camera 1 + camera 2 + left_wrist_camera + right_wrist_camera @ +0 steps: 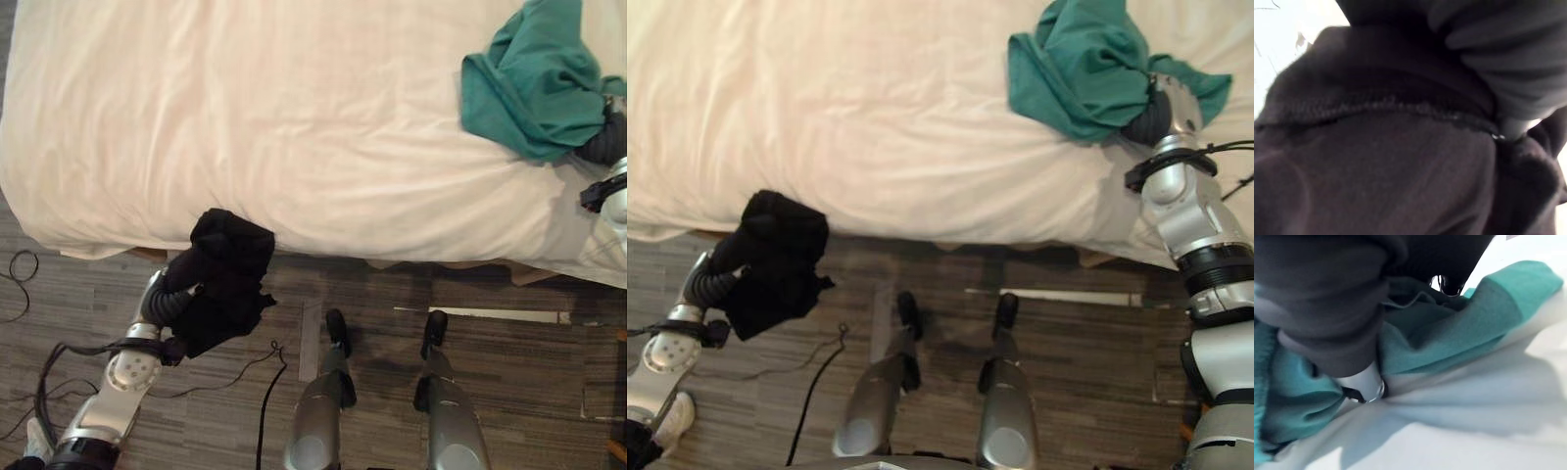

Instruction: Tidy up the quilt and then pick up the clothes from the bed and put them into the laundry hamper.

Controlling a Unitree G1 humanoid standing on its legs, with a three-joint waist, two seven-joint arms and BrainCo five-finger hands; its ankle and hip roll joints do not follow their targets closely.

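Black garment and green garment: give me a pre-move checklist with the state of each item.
1. Black garment off the bed, carried over the floor by the left hand: ok.
2. Left hand's fingers closed on it: ok.
3. Right hand at the green garment: ok.
4. Right hand's grasp on the green garment: cannot tell, fingers are buried in cloth.
5. Green garment lifted off the quilt: not ok, it lies on it.
6. Quilt spread flat: ok.
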